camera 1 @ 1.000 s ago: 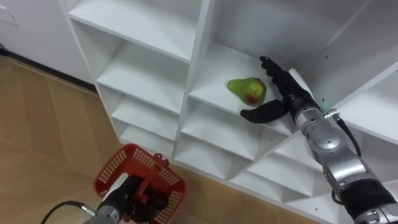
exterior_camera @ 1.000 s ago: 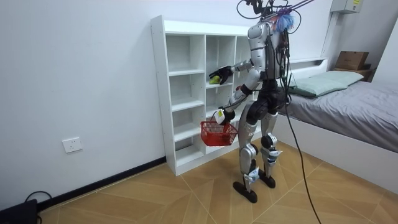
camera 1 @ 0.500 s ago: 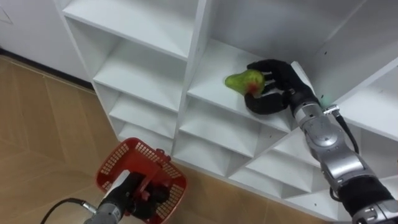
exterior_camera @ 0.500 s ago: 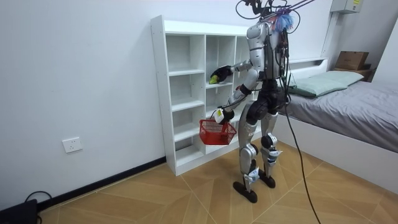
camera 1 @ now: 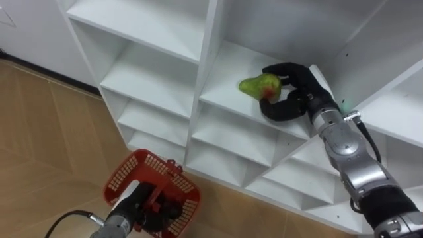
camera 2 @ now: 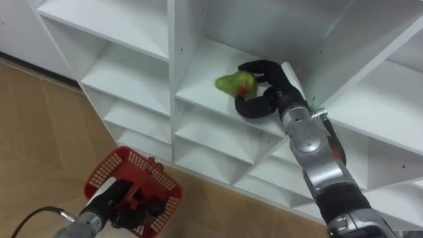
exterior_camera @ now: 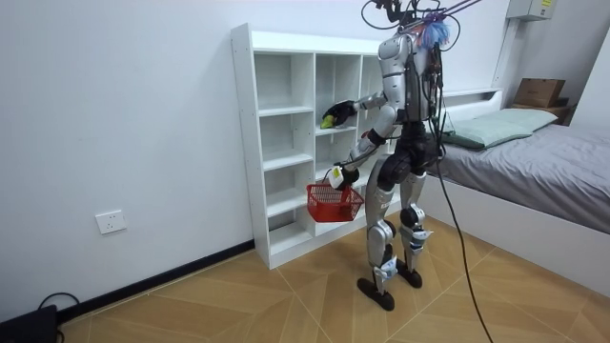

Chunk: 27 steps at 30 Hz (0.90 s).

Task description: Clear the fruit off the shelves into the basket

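Bedroom with a wood floor (exterior_camera: pixel 286 305). The robot stands facing the white closet (exterior_camera: pixel 246 143), with the bed (exterior_camera: pixel 534 162) behind it.

We judge the task partway through the pick: one fruit is grasped, but it isn't out of the closet and isn't in the basket. What's left is to pull it out, bring it down and drop it in.

The red basket (camera 1: pixel 122 175) hangs low by the lower shelves, and the left hand (camera 1: pixel 149 206) is curled round its handle (we can't tell whether there's anything inside).

The right hand (camera 1: pixel 297 86) reaches into a middle compartment with fingers and thumb wrapped round the pear (camera 1: pixel 256 86). The pear is green with a red blush and sits at the shelf board (camera 1: pixel 221 82); we can't tell whether it's resting there or just lifted.
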{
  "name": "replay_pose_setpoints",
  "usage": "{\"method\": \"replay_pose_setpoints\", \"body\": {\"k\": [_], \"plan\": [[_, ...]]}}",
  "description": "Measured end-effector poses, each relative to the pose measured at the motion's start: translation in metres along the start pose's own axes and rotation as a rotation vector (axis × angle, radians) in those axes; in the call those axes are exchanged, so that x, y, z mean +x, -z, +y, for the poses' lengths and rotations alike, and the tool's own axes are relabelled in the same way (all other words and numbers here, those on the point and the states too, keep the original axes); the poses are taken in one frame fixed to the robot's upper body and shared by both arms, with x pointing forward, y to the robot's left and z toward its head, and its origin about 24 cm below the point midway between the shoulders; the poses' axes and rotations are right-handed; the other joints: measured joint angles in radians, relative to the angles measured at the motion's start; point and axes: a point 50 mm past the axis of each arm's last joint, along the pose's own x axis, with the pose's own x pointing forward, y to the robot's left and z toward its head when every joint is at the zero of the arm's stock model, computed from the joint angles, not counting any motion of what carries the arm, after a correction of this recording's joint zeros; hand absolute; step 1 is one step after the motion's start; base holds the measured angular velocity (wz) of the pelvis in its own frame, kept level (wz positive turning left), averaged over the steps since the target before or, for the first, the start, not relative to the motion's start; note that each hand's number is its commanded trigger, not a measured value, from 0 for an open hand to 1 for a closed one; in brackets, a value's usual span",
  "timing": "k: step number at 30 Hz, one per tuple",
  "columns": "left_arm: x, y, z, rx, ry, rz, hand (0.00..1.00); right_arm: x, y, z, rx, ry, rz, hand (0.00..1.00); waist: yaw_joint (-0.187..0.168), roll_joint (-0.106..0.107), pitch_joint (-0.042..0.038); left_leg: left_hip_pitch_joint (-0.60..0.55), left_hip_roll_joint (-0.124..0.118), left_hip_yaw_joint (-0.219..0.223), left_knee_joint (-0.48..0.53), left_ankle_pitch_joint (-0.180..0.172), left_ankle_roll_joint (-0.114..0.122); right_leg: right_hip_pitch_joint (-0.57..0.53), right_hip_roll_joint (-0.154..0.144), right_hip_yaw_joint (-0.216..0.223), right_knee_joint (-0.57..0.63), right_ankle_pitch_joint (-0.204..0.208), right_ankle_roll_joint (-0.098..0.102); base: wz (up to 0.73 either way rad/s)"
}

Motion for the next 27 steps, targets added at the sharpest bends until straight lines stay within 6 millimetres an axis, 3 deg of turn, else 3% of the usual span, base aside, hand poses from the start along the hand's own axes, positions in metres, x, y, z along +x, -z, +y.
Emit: {"method": "replay_pose_setpoints", "body": {"k": [11, 18, 25, 27], "plan": [[0.000, -0.001, -0.001, -0.003, 0.006, -0.003, 1.00, -0.001, -0.003, 0.002, -0.030, -0.014, -0.016, 1.00, -0.011, 0.010, -0.0036, 0.010, 0.000, 0.006, -0.006, 0.007, -0.001, 0.004, -0.002, 0.004, 0.001, 0.000, 0.000, 0.00], [0.000, 0.000, -0.001, 0.009, 0.002, -0.004, 1.00, -0.010, -0.009, 0.016, -0.030, -0.093, -0.070, 1.00, -0.035, 0.023, -0.0044, 0.011, 0.000, 0.010, -0.007, 0.007, -0.001, 0.003, -0.002, 0.013, 0.000, 0.000, 0.000, -0.01], [0.000, -0.002, -0.004, -0.011, 0.002, -0.013, 1.00, -0.033, -0.003, 0.035, -0.043, -0.162, -0.098, 1.00, -0.042, 0.058, -0.0179, 0.039, 0.007, 0.052, -0.029, 0.007, 0.000, 0.003, 0.001, 0.052, 0.001, 0.000, 0.000, -0.16], [0.001, -0.001, -0.009, -0.031, 0.004, -0.009, 1.00, -0.042, 0.002, 0.045, -0.017, -0.189, -0.099, 1.00, -0.049, 0.071, -0.0252, 0.051, 0.010, 0.066, -0.039, 0.008, 0.001, 0.005, 0.001, 0.056, 0.001, 0.002, -0.001, -0.18]]}}
